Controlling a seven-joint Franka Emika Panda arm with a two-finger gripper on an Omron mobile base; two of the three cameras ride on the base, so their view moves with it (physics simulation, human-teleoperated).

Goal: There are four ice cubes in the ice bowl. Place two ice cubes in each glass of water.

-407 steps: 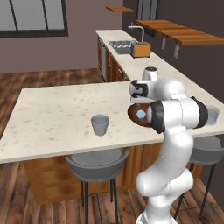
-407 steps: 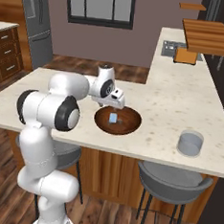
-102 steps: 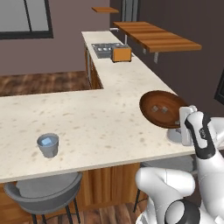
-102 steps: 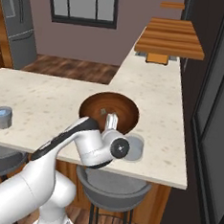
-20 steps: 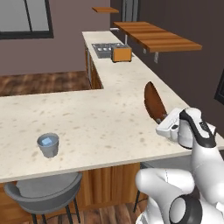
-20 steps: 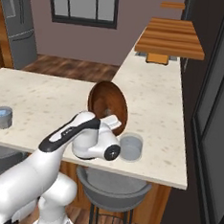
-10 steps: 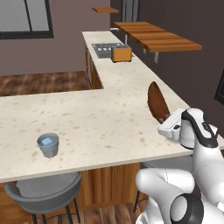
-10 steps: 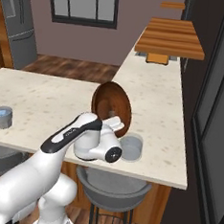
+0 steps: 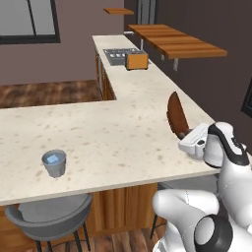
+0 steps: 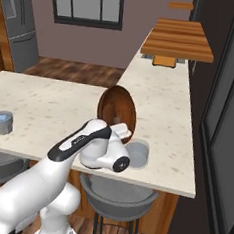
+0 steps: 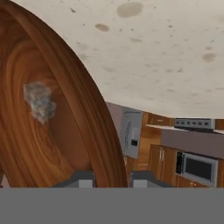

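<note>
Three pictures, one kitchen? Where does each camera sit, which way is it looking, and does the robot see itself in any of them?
Left base view: behind the arm's left, looking forward and down over the counter; the white arm rises lower right, holding the ice bowl on edge.
Right base view: behind its right; arm lower left, same ice bowl above a glass.
Hand view: on the hand, along the gripper; finger tips straddle the bowl's rim.
Both base views also share the far glass.

The round dark reddish-brown wooden bowl [image 11: 48, 122] has a strong swirly grain and a smooth, slightly satin finish, with one translucent grey ice cube inside. The pale speckled stone worktop [image 9: 98, 138] looks matt. The short grey-blue translucent tumbler [image 9: 54, 163] reads as glass or clear plastic. Stool seats [image 9: 49, 216] are plain matt grey, and the wall shelf [image 9: 172, 42] is warm brown wood.
</note>
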